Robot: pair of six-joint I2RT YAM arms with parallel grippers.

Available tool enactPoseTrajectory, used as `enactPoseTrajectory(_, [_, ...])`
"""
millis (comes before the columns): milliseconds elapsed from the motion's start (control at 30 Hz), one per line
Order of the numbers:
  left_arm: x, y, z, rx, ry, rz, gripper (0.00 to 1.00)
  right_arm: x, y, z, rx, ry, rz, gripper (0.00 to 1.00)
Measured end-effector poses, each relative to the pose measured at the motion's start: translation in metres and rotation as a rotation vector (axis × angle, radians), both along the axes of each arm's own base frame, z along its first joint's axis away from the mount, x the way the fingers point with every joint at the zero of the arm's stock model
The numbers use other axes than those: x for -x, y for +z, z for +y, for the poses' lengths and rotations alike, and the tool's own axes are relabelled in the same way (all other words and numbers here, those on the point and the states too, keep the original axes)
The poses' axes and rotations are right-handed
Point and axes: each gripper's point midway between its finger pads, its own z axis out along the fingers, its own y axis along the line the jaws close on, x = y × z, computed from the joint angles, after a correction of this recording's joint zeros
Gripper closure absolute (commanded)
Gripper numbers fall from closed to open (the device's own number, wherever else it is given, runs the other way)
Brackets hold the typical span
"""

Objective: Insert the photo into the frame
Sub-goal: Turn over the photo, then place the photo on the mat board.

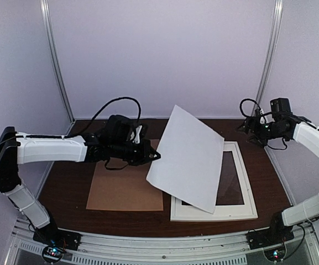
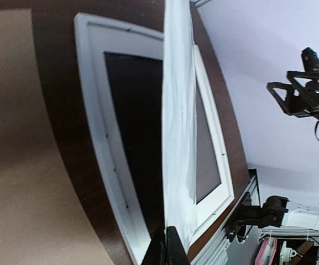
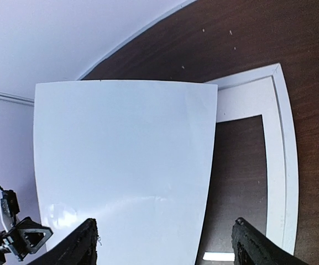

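The brown board (image 1: 123,190) is lying flat on the dark table (image 1: 65,190), left of centre. The frame (image 1: 242,208) is lying just beside it at the lower right, with its dark opening facing up. The photo (image 1: 188,157) is hanging tilted in the air above the left part of the frame, and from the top view it is covering that part. Its lowest corner is coming close to the frame's near edge, but I cannot tell if it is touching.

The left gripper (image 1: 155,157) is reaching in from the left above the board, and its jaws are pressed together on the left edge of the photo. The right gripper (image 3: 163,226) is hovering at the upper right, near the far corner of the frame. Its jaws are standing wide apart and are holding nothing.

The photo is showing only its white side, so the printed side is hidden. In the left wrist view the sheet is appearing almost edge-on.
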Motion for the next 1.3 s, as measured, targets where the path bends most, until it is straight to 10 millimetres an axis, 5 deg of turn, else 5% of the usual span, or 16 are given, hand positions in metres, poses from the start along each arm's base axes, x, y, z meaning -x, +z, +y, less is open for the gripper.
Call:
enactPoseTrajectory(100, [0.006,-0.043,0.010,-0.048,0.044,0.090,1.00,0.008,-0.024,0.004,-0.009,0.023,0.060,0.17])
enactPoseTrajectory(233, [0.012,-0.077,0.023,-0.090,0.094,0.157,1.00,0.024,-0.056,0.010,-0.014,0.046,0.139,0.18])
enactPoseTrajectory(633, [0.015,-0.116,0.054,-0.191,0.201,0.156,1.00,0.050,-0.124,0.066,0.004,0.225,0.289,0.26])
enactPoseTrajectory(833, [0.022,-0.119,0.052,-0.206,0.195,0.144,1.00,0.051,-0.138,0.076,0.021,0.254,0.314,0.25])
enactPoseTrajectory(1067, [0.035,-0.137,0.030,-0.209,0.159,0.163,1.00,0.038,-0.130,0.068,0.091,0.234,0.271,0.25])
enactPoseTrajectory(1300, [0.040,-0.147,0.004,-0.197,0.114,0.193,0.86,0.037,-0.131,0.061,0.118,0.225,0.272,0.25])
